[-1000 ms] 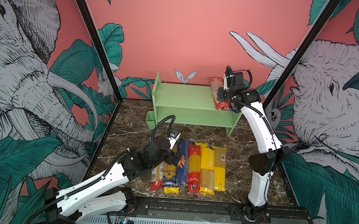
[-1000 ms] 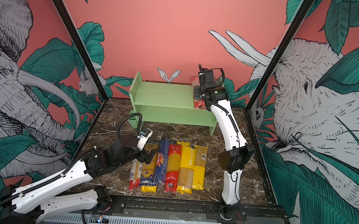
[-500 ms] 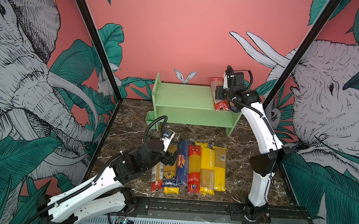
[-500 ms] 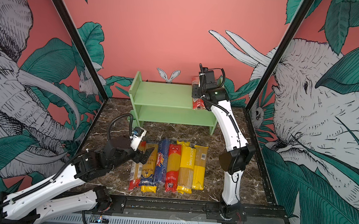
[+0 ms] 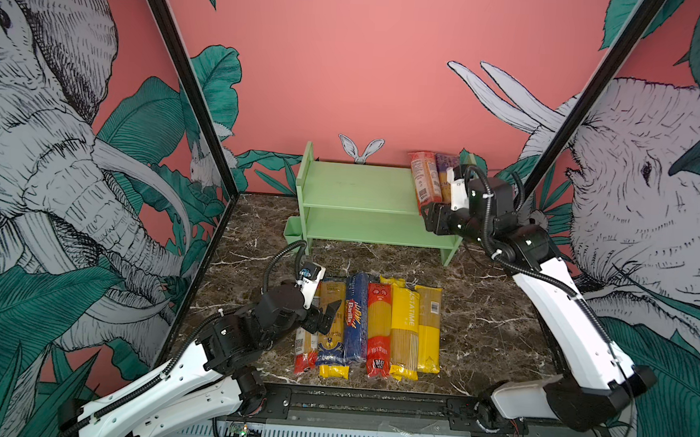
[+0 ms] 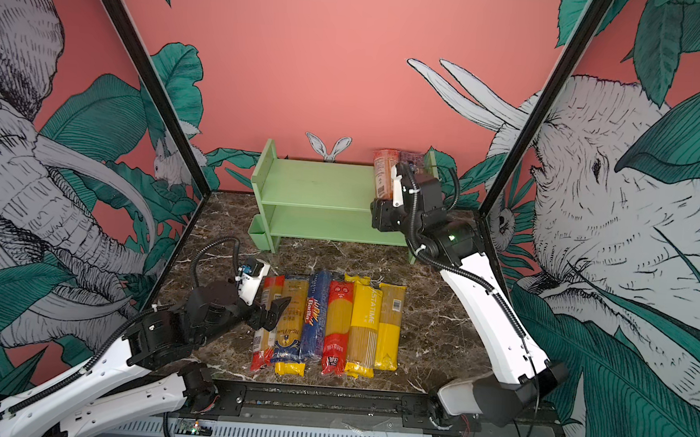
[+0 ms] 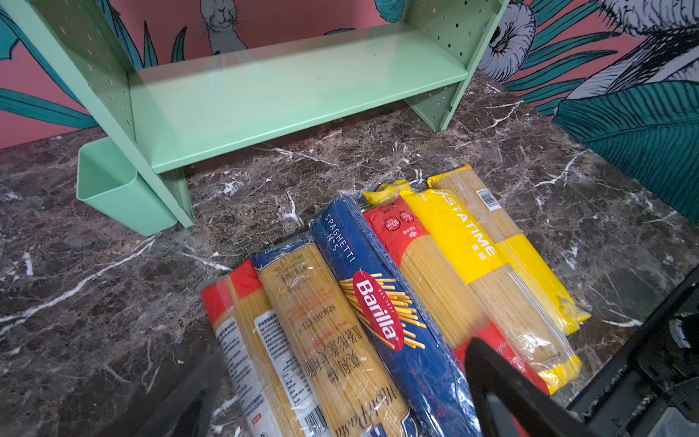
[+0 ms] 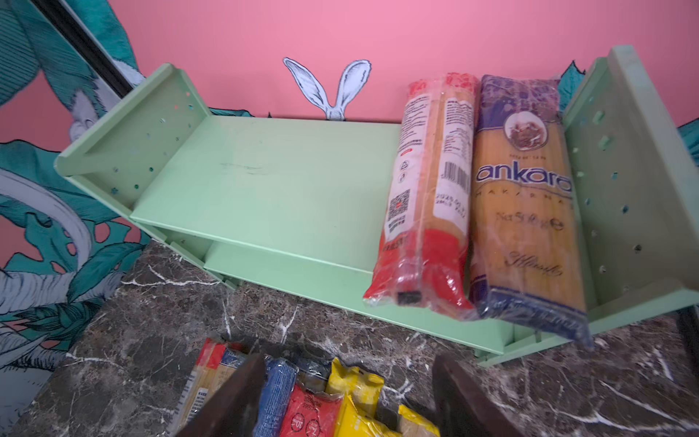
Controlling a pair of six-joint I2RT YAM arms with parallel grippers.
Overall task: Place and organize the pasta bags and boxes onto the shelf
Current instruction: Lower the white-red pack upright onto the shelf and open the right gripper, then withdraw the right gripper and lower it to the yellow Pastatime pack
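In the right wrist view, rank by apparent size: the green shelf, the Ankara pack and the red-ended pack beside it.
1. green shelf, by far the largest.
2. Ankara pack.
3. red-ended pack, close behind: similar length, but narrower.
Both lie side by side on the top tier, so nearness hardly skews it.

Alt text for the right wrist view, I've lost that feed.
A red-ended pack and a blue-ended Ankara pack lie side by side on the top tier of the shelf, beside one side panel, near ends overhanging. The right hand hangs open and empty before them; loose packs lie on the marble table.
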